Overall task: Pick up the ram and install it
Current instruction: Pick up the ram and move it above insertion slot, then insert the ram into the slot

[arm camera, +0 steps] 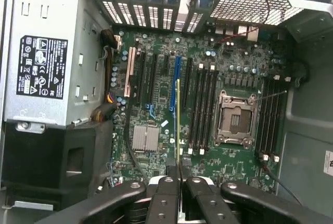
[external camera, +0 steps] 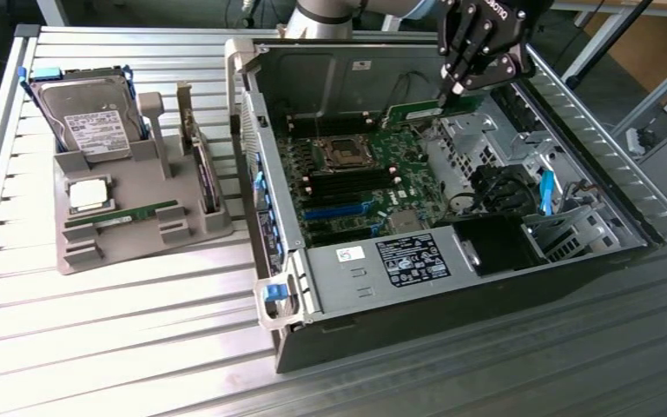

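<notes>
The arm [external camera: 324, 13] runs off the exterior view's upper edge, and the pincer [external camera: 458, 89] grips the ram [external camera: 417, 110] between its ends. In the wrist view the ram [arm camera: 178, 120] stands edge-on as a thin line, its label and chips hidden. The print on the power supply's sticker [arm camera: 41, 67] is too small to read.

On the slatted table [external camera: 102, 339] before me, an open case [external camera: 310, 300] shows its motherboard [external camera: 363, 187], socket [external camera: 342, 152] and, nearest, power supply [external camera: 409, 259]. At the exterior view's left, a grey holder [external camera: 136, 187] carries a hard drive [external camera: 93, 117] and CPU [external camera: 88, 193].
</notes>
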